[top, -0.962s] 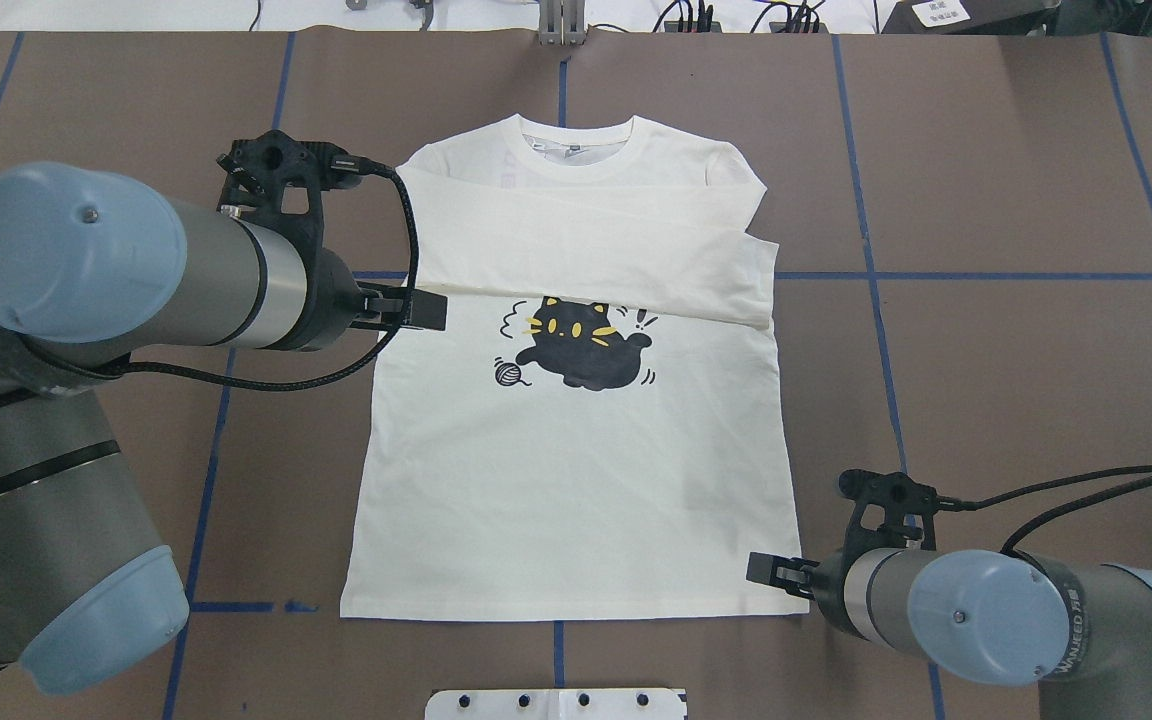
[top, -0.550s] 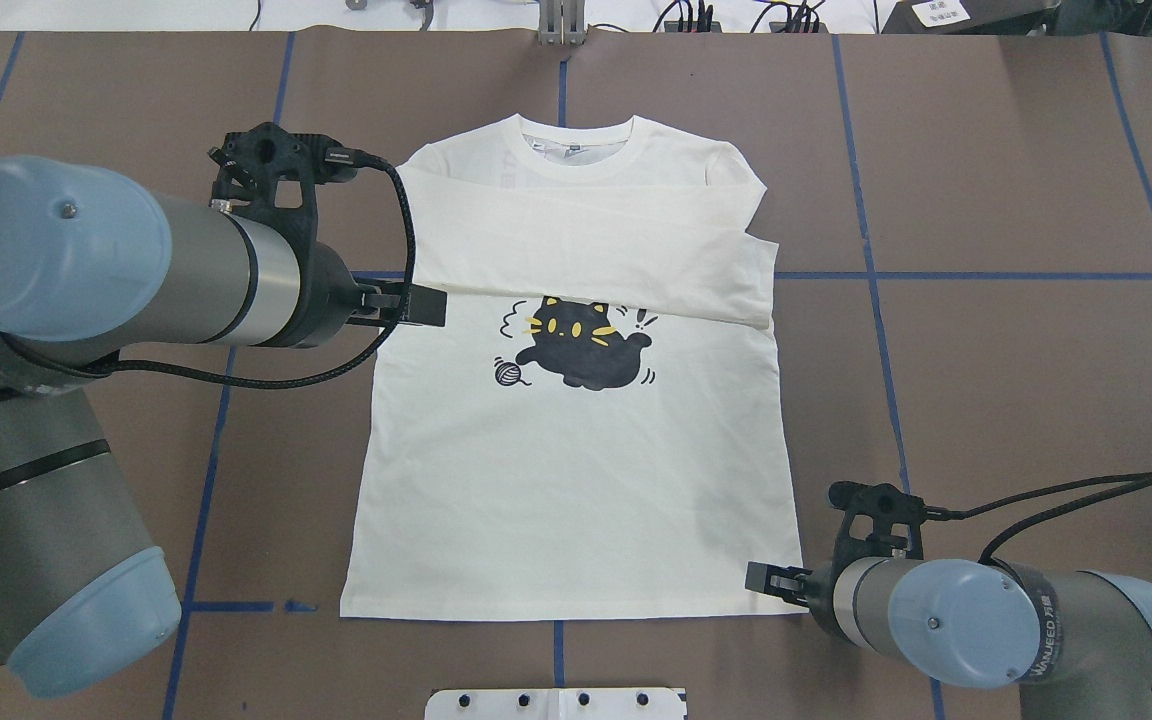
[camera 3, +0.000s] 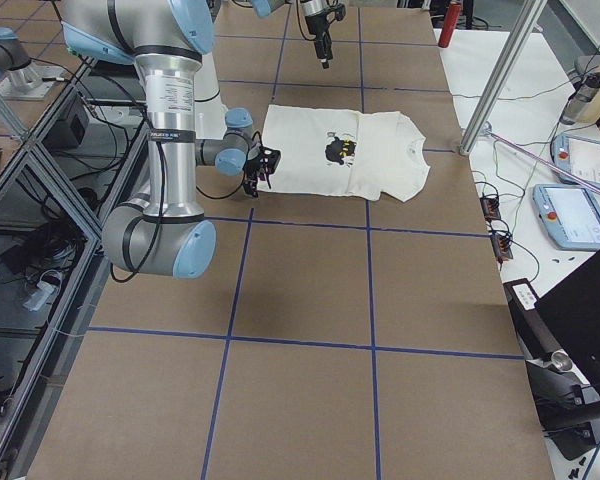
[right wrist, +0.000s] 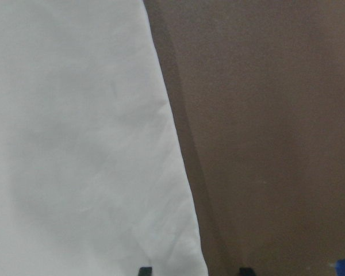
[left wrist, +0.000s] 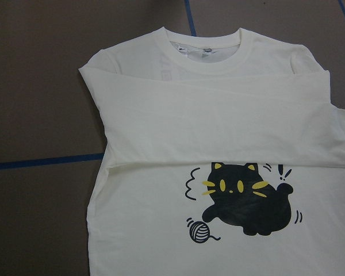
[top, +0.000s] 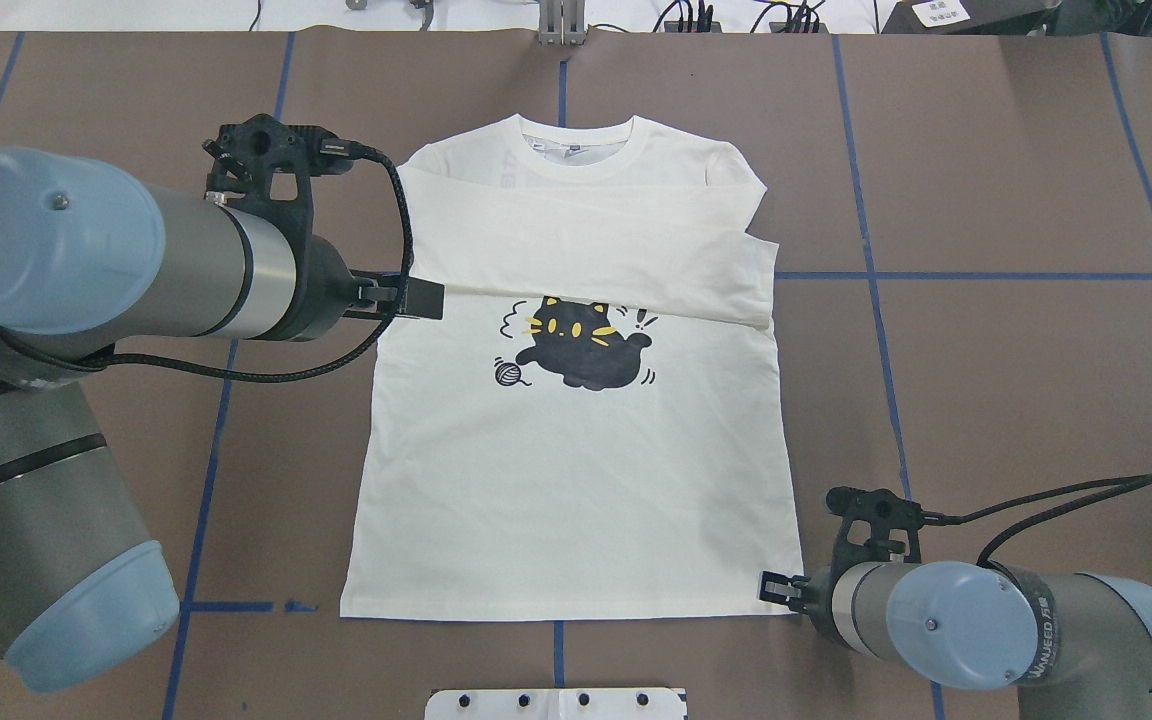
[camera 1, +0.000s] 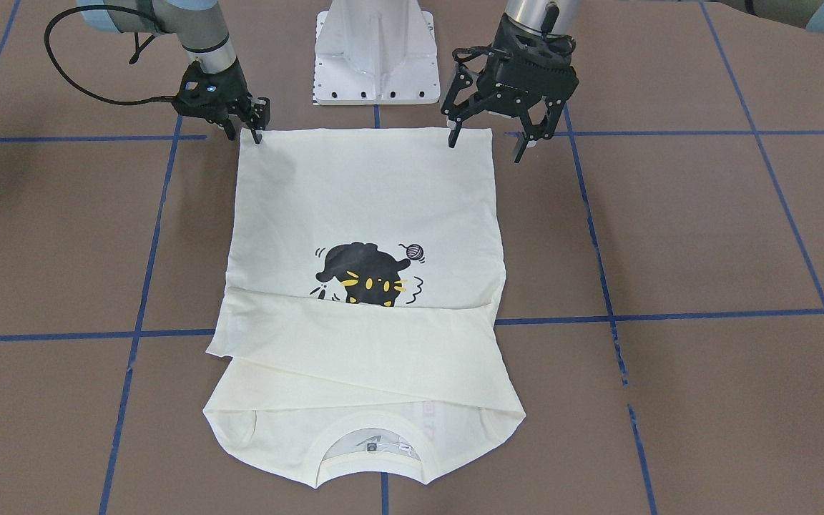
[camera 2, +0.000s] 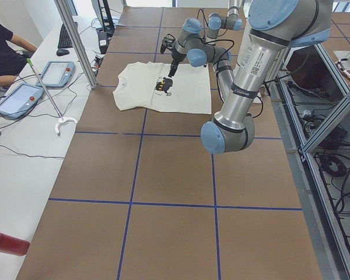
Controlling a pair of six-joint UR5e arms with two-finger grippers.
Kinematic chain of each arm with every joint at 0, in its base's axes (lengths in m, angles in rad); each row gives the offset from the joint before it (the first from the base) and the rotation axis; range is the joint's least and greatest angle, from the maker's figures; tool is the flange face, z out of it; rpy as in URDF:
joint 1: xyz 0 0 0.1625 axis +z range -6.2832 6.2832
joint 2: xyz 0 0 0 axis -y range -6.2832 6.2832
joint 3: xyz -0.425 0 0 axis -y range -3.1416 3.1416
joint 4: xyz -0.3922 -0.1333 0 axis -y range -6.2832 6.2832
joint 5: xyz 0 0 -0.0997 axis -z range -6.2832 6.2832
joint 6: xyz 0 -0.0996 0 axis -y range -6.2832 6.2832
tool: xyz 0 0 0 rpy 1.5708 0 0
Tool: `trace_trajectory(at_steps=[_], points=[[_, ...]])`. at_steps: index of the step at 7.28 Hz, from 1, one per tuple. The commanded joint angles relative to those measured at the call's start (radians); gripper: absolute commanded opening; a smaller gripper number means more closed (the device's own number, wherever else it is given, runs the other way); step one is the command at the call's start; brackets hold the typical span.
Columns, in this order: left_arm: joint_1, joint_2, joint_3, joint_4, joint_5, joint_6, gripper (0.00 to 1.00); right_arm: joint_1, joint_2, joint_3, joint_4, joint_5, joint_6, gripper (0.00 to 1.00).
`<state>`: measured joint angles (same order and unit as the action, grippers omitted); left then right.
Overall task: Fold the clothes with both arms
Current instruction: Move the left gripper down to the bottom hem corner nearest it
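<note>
Right claw (top: pixel 769 588) nearer hem; T-shirt (top: pixel 576 480) lengthwise, collar away.

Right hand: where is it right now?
In the overhead view the right hand sits low on the right, at the near right hem corner of the T-shirt, open across the side edge of the cloth.
</note>
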<state>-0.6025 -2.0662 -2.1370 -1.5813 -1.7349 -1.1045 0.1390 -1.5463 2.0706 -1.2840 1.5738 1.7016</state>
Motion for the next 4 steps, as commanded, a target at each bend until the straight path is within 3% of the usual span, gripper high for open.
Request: trace_trajectory(at_steps=[1, 2, 4], points=[[-0.002, 0.0, 0.0, 0.0, 0.0, 0.0, 1.0, -0.004, 0.0, 0.003, 0.0, 0.012, 0.0, 0.3], [-0.002, 0.0, 0.0, 0.0, 0.0, -0.001, 1.0, -0.003, 0.0, 0.008, 0.002, 0.032, 0.0, 0.04], [-0.003, 0.0, 0.0, 0.001, 0.0, -0.001, 1.0, -0.001, 0.0, 0.014, 0.0, 0.031, 0.0, 0.0]])
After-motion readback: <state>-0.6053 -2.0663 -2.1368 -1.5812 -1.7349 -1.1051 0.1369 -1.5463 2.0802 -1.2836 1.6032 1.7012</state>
